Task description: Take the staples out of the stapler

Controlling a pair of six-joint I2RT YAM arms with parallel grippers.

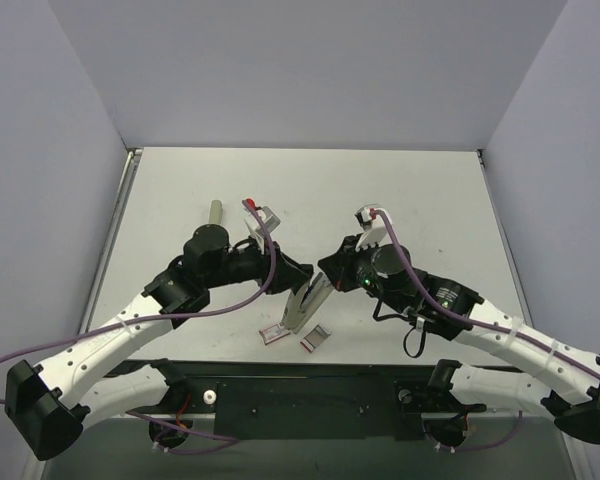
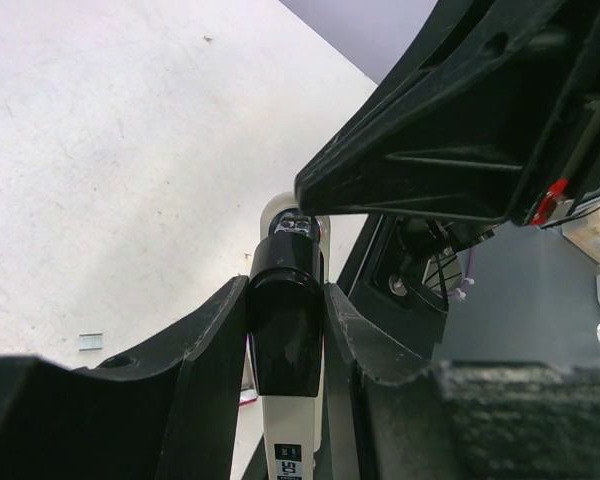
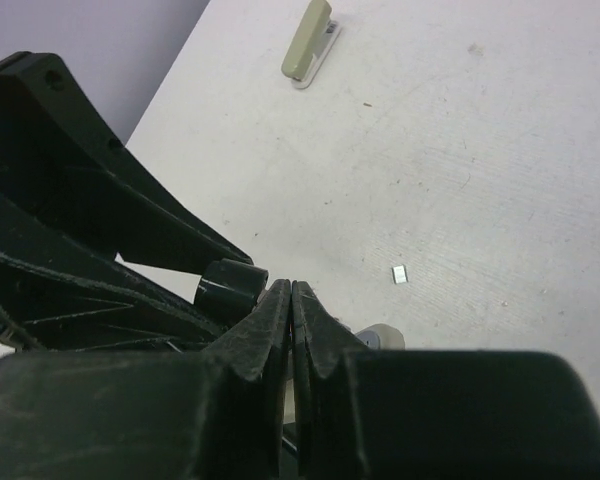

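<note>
Roughly front-centre, held up above the table [image 1: 430, 200]: stapler [image 1: 305, 305], two slim grey bars at a narrow angle, right between both tool heads. Left gripper [image 1: 300, 280] pinching the stapler at its black tip. In left wrist view, tip wedged tight between both fingers [image 2: 215, 340], pale body with printed label below the grip, cut off at bottom edge. Right gripper [image 1: 330, 272] just beside the stapler's upper end, opposite side; fingers [image 3: 265, 335] pressed together, nothing made out between the pads, contact with stapler not confirmable. Just nearer the arm bases: red-and-white box [image 1: 272, 335], then grey box [image 1: 315, 340] to its right, both flat on table, close but apart. Well apart, far-left behind the left wrist: olive stapler-shaped item [image 1: 215, 212], lying alone. Purple cables [image 1: 265, 260] looped over both arms. Stapler's upper end hidden under the two black heads from above. From right wrist, stapler mostly blocked by own fingers and the left arm's dark links; rounded grey piece [image 3: 382, 335] peeking out right of the fingers and black round stub [image 3: 230, 285] left of them, both unidentifiable. Tiny grey scrap [image 3: 400, 272] on bare table, too small to name. Similar pale scrap in left wrist view; same one or not, cannot tell.
</note>
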